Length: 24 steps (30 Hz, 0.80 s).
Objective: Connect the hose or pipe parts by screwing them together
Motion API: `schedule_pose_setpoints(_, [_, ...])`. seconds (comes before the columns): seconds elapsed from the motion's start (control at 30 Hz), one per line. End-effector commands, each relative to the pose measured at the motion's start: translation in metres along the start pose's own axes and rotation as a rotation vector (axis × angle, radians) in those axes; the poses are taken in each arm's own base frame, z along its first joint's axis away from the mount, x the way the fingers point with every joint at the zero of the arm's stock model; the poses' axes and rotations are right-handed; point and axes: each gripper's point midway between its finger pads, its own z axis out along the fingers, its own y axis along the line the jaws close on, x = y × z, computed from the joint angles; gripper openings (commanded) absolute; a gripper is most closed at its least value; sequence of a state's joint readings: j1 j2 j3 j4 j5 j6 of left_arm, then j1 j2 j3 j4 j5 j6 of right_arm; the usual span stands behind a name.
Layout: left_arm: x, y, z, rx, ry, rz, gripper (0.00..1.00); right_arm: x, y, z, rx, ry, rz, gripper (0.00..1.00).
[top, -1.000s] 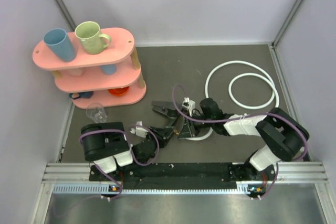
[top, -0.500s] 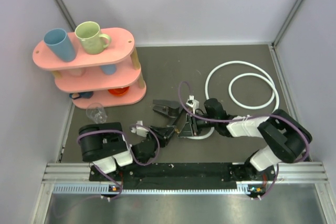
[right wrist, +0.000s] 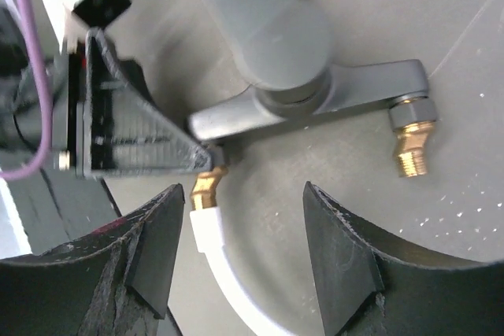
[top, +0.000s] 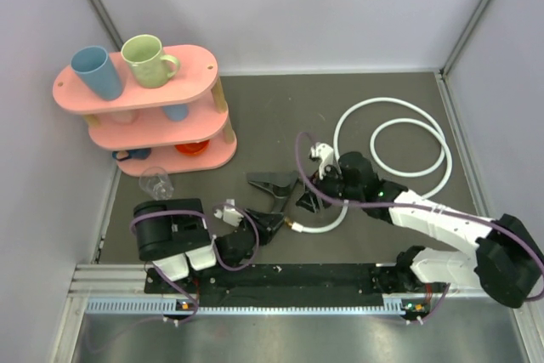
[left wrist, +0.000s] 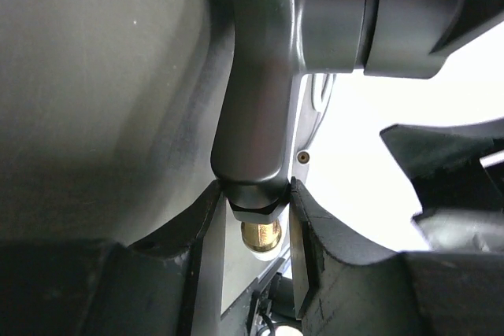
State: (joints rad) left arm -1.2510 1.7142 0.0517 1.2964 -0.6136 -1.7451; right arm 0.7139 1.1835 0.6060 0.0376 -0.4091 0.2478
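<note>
The black tap fitting (top: 272, 181) lies low over the table, and my left gripper (top: 274, 220) is shut on one of its legs. In the left wrist view the fingers (left wrist: 201, 230) clamp the fitting (left wrist: 256, 116) just above its brass end (left wrist: 261, 235). The white hose (top: 393, 149) loops at the right. Its brass end nut (right wrist: 205, 188) sits against the fitting's (right wrist: 303, 76) left outlet; whether it is threaded on I cannot tell. My right gripper (right wrist: 240, 249) stands open above the hose (right wrist: 209, 230) without touching it. The other brass end (right wrist: 413, 147) is bare.
A pink three-tier shelf (top: 144, 112) with a blue cup (top: 96, 72) and a green mug (top: 148, 59) stands at the back left. A clear glass (top: 156, 183) stands in front of it. Grey walls close the table on three sides.
My right gripper has opened, let go of the hose end and drawn back to the right; its arm has stretched out. The left gripper still holds the fitting.
</note>
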Motion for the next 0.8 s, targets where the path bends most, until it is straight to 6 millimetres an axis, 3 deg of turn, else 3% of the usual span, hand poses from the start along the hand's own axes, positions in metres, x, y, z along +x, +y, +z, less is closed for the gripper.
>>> schedule_pose_setpoints(0.0, [0.002,-0.07,-0.019,0.233,0.04,-0.126,0.0,0.004,0.006,-0.009,0.117,-0.018,-0.411,0.62])
schedule_pose_setpoints(0.07, [0.001,-0.083,-0.02,0.258,0.031,-0.131,0.0,0.006,0.025,-0.008,0.084,-0.087,-0.561,0.63])
schedule_pose_setpoints(0.13, [0.001,-0.074,-0.016,0.207,0.018,-0.096,0.0,0.008,0.032,-0.009,0.077,-0.116,-0.611,0.64])
schedule_pose_setpoints(0.2, [0.0,-0.078,-0.017,0.194,0.009,-0.097,0.0,0.007,0.047,-0.012,0.052,-0.149,-0.678,0.65])
schedule_pose_setpoints(0.23, [-0.001,-0.069,-0.014,0.152,-0.002,-0.066,0.0,0.009,0.049,-0.013,0.06,-0.15,-0.706,0.66])
schedule_pose_setpoints(0.37, [-0.008,-0.086,-0.019,0.164,-0.036,-0.042,0.0,0.008,0.046,-0.017,0.164,-0.155,-0.826,0.68])
schedule_pose_setpoints(0.63, [-0.008,-0.093,-0.019,0.15,-0.043,-0.036,0.0,0.013,0.069,0.001,0.174,-0.142,-1.005,0.66])
schedule_pose_setpoints(0.77, [-0.005,-0.092,-0.018,0.149,-0.032,-0.041,0.0,0.02,0.063,0.008,0.233,-0.093,-1.044,0.66])
